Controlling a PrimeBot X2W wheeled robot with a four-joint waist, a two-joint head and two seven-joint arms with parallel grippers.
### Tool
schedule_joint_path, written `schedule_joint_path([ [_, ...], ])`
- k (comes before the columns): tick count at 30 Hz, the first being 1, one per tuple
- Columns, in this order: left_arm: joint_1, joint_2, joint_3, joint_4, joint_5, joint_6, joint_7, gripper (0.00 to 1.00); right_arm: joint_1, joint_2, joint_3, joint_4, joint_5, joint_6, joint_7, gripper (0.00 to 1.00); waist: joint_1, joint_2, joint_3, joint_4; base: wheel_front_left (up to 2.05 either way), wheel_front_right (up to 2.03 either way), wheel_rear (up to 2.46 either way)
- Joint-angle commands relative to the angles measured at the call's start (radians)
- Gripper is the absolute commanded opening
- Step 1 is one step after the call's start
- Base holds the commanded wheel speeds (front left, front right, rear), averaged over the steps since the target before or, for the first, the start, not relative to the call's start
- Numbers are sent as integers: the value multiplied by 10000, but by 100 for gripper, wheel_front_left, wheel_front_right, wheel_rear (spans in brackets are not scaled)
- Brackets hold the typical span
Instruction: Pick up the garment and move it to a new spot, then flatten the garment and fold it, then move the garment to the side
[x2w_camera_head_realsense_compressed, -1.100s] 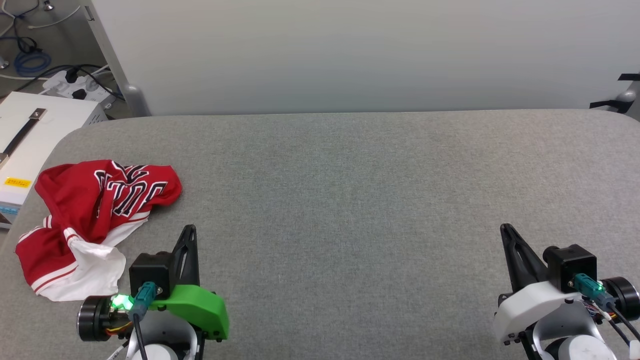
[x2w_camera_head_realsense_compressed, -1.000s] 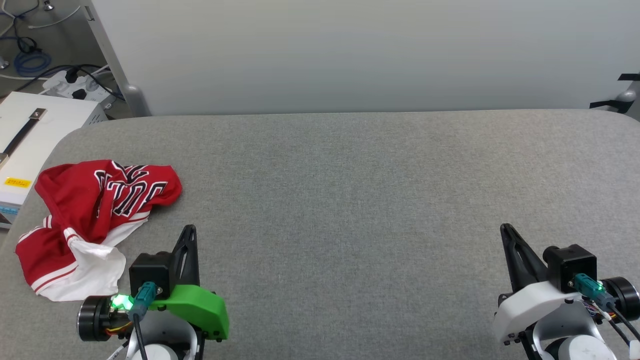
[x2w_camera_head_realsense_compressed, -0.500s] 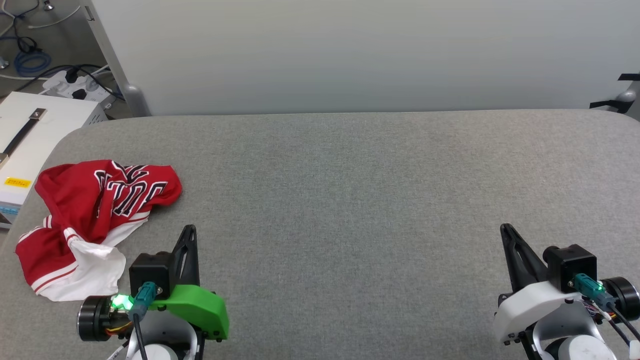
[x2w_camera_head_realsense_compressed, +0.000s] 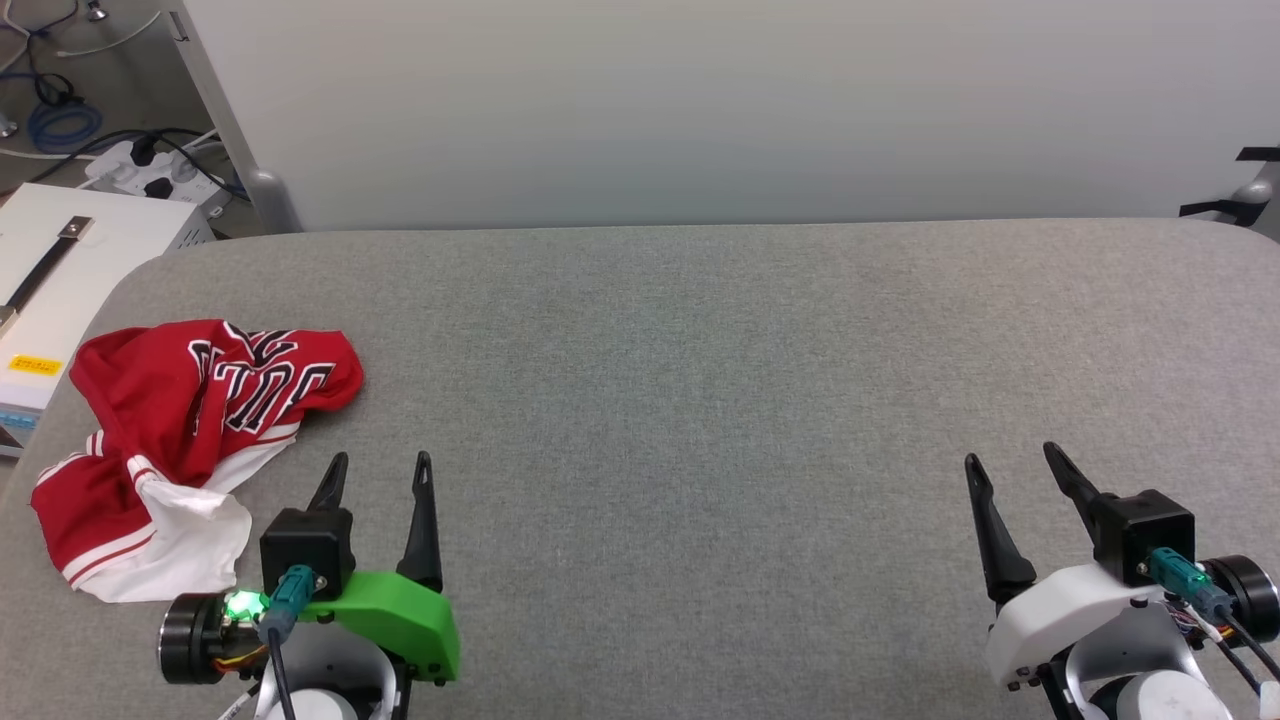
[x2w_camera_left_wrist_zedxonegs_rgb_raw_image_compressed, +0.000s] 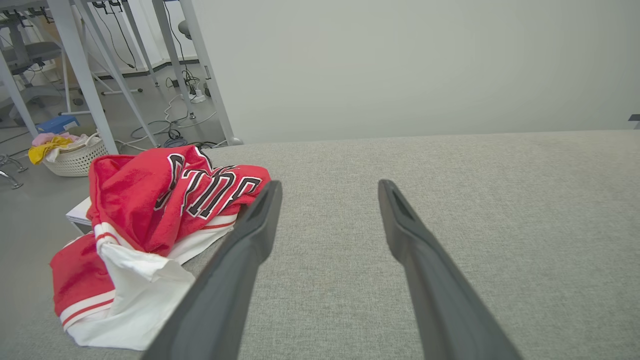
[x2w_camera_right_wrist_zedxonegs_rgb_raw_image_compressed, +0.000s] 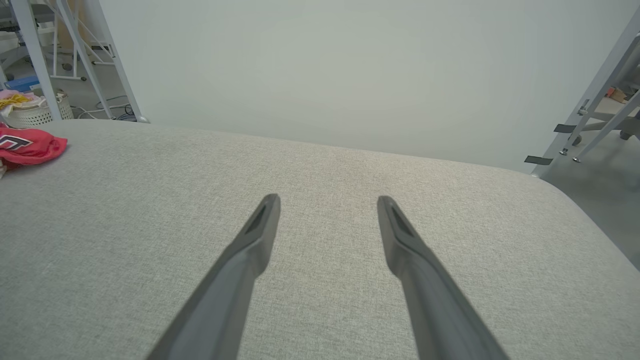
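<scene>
Well, the garment (x2w_camera_head_realsense_compressed: 190, 440) lies in a crumpled heap at the left edge of the grey padded table (x2w_camera_head_realsense_compressed: 700, 330), on the near half, well apart from the right gripper (x2w_camera_head_realsense_compressed: 1010, 455) across the table. The left gripper (x2w_camera_head_realsense_compressed: 381, 458) is near it. The heap sits to that gripper's left and partly beyond its fingertips. From the head view a narrow strip of bare table shows between the cloth and the nearer dark finger, so they look apart rather than touching.

Both grippers have their two fingers spread with nothing between them. Each points away from the robot toward the pale wall panel (x2w_camera_head_realsense_compressed: 700, 100), well above the table.

The heap is longer than it is wide. Its long line runs on a slant from the table's near left edge toward the far middle. The near end is white sleeve cloth with red-and-white striped trim, bunched and folded over on itself. The far end is a red hump carrying black, white-outlined lettering that is creased and only partly readable. That printed end points inward across the table, and the white end points back toward the robot's left side.

Off the table's left edge stands a white box (x2w_camera_head_realsense_compressed: 60, 260). In the left wrist view, a pale laundry basket (x2w_camera_left_wrist_zedxonegs_rgb_raw_image_compressed: 75, 157) sits on the floor beyond.
</scene>
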Motion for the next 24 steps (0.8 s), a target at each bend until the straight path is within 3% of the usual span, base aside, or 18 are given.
schedule_joint_path([
  [1,-3,-2,-27,64,-90,8,-122,100,21,0,-22,39,107,0,-110,100,0,-1,2,1,0,0,0],
  [24,-13,-10,-168,426,-598,-24,-599,100,63,2,-110,122,550,-2,-581,100,0,-1,26,17,0,0,0],
])
